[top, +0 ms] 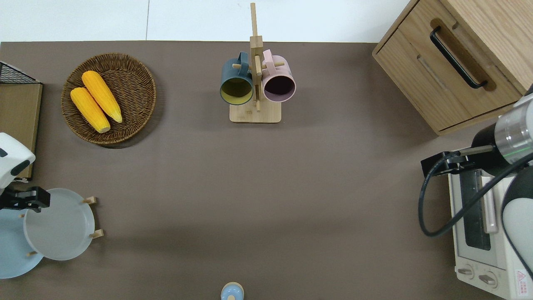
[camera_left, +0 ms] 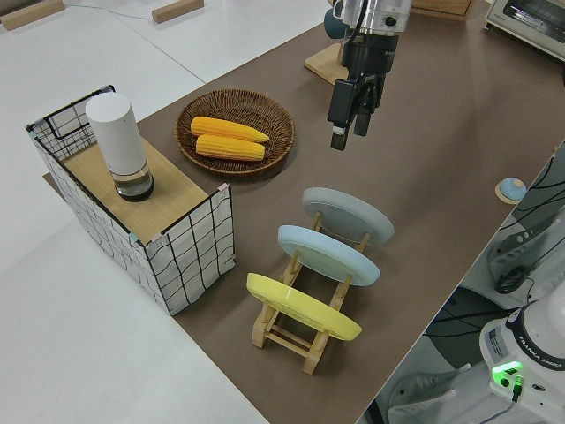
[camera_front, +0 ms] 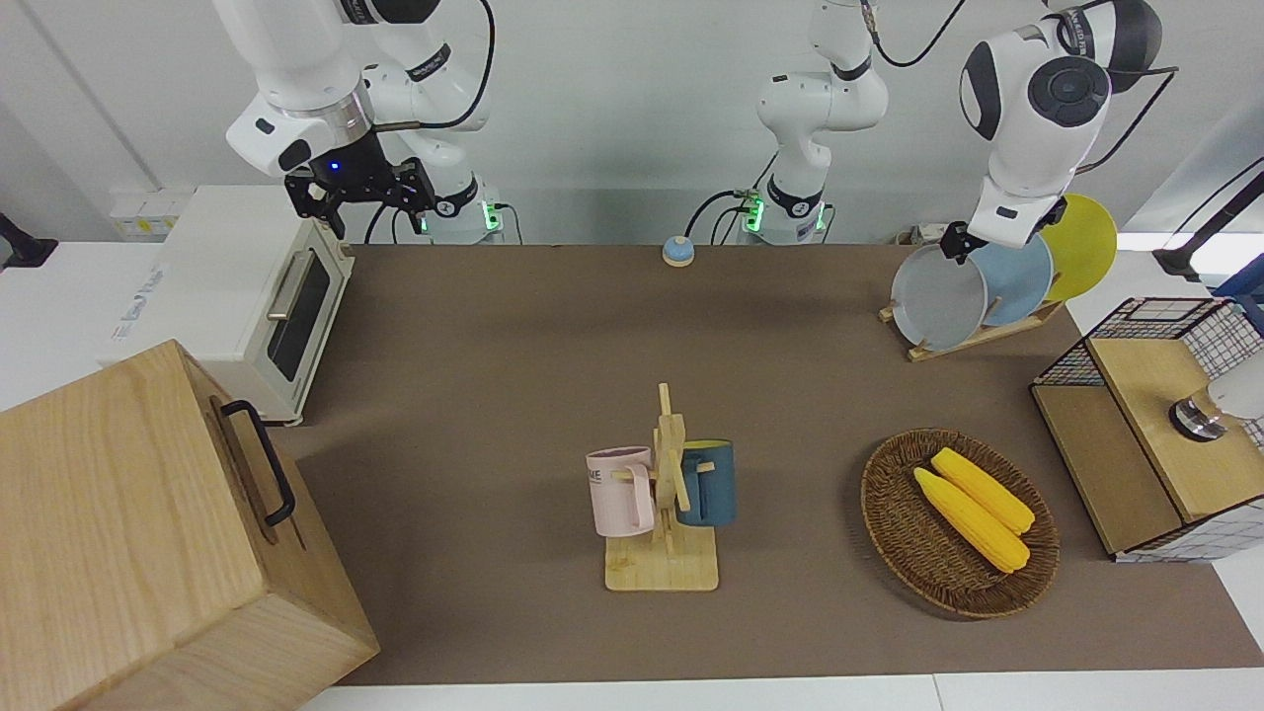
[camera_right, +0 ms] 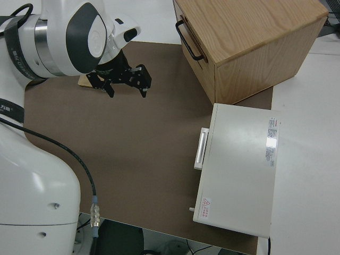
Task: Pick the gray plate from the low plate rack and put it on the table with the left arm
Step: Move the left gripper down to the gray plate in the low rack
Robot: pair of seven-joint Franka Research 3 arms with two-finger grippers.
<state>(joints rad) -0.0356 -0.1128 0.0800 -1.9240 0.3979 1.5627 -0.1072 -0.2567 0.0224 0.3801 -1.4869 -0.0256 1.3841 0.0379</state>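
Observation:
The gray plate [camera_front: 936,298] leans in the low plate rack [camera_front: 973,339] at the left arm's end of the brown table [camera_front: 494,395], in the slot farthest from the yellow plate. It also shows in the overhead view [top: 58,226] and the left side view [camera_left: 347,215]. My left gripper [camera_front: 956,243] is open and empty, pointing down, and the overhead view [top: 26,200] shows it over the plate's rim on the side farther from the robots. The left side view shows the left gripper [camera_left: 350,125] still above the plate, not touching it. My right arm is parked, its gripper [camera_front: 360,195] open.
A light blue plate [camera_front: 1022,281] and a yellow plate [camera_front: 1084,242] stand in the same rack. A wicker basket with two corn cobs [camera_front: 958,518], a wire basket [camera_front: 1155,425], a mug tree [camera_front: 664,494], a toaster oven [camera_front: 237,296], a wooden cabinet [camera_front: 148,533] and a small bell [camera_front: 677,251] are around.

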